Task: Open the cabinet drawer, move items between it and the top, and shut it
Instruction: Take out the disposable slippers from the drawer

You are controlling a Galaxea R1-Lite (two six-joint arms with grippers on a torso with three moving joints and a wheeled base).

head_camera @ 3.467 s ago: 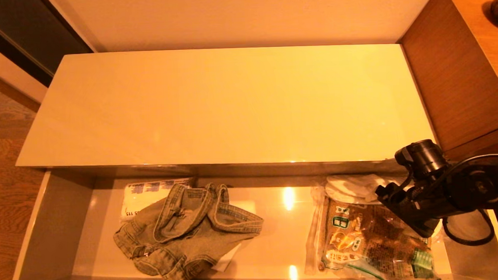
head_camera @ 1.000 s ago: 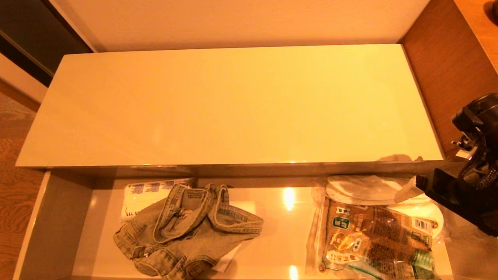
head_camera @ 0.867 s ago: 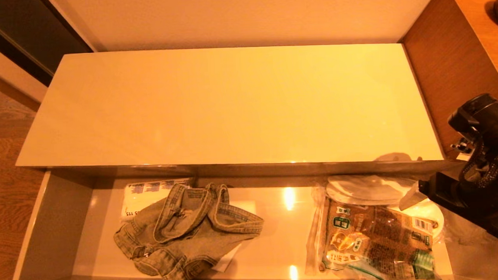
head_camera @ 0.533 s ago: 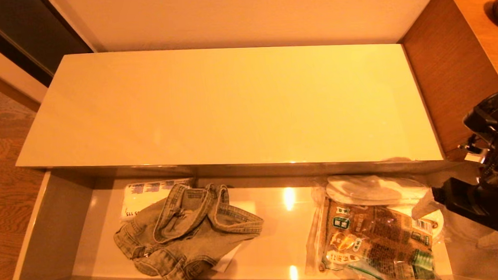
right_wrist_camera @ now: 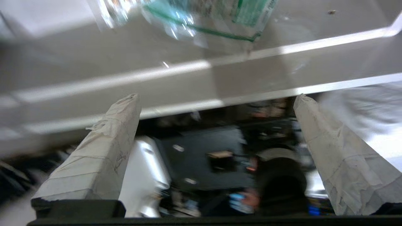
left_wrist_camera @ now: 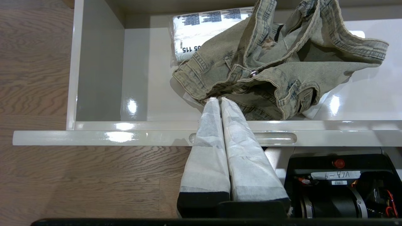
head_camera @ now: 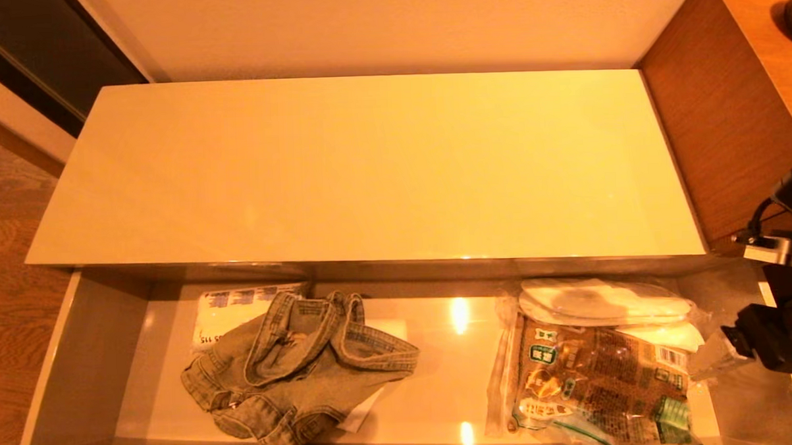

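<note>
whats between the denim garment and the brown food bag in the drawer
Nothing: in the head view, bare glossy drawer floor separates the faded grey-green denim garment from the brown printed food bag.

Head view: looks steeply down from above the open drawer [head_camera: 84, 339], taking in the whole cabinet top [head_camera: 368, 171] and the wall behind.
Left wrist view: sits low in front of the drawer [left_wrist_camera: 100, 78], close, facing over its front edge at the denim garment [left_wrist_camera: 276, 69].
Right wrist view: close at the drawer's right end, blurred, facing its rim [right_wrist_camera: 201, 81] and the food bag [right_wrist_camera: 201, 18].
Shared: the drawer appears in all three; the denim garment [head_camera: 296, 371] in head and left wrist; the food bag [head_camera: 599, 386] in head and right wrist.
</note>
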